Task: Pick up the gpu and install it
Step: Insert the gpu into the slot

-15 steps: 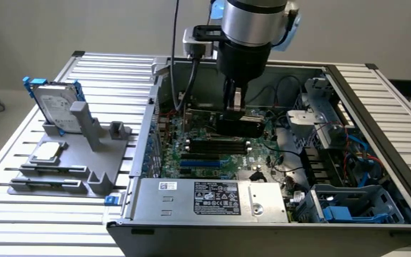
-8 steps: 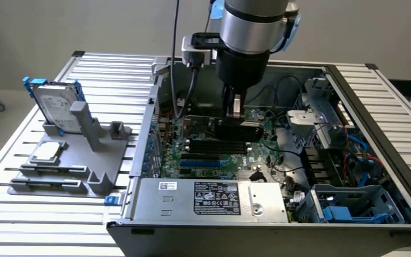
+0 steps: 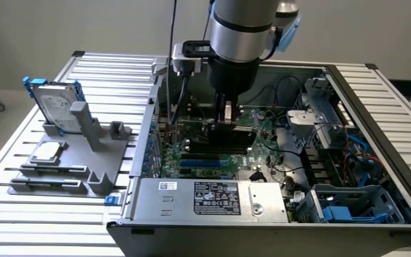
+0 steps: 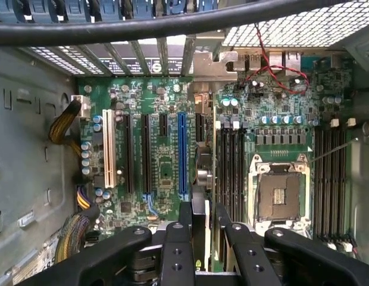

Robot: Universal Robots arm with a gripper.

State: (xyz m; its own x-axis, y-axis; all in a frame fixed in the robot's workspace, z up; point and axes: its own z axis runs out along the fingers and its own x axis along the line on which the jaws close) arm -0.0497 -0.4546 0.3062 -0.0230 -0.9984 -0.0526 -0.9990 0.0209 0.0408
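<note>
The jaws are clamped on the gpu point(image 4: 202, 202), one pad on each broad face, gripping across its thin section near the edge that faces up; in the wrist view the card runs edge-on away from the camera, between the blue slot point(image 4: 182, 155) and the bank of memory slots point(image 4: 232, 173); it hangs upright over the motherboard point(image 4: 163, 173), and whether its lower edge already touches a slot I cannot tell.

By its look the card should be light and stiff, yet fragile; the bare circuit side and the contact edge are best left alone, so a hold across shroud and board high on the card seems sound; the smooth shroud may slip under a sideways push, and any tilt would likely bind in the slot.

The empty processor socket point(image 4: 278, 193) lies beyond the memory slots; the case point(image 3: 377, 107) stands open on the worktop point(image 3: 113, 69), toward the exterior view's right edge, with the power supply point(image 3: 213, 201) along its near wall.

The arm point(image 3: 241, 32) reaches straight down into the case, wrist near vertical, a cable hanging beside it; well apart, by the worktop's edge at the exterior view's left, a grey fixture point(image 3: 84, 160) carries the hard drive point(image 3: 52, 101).
</note>
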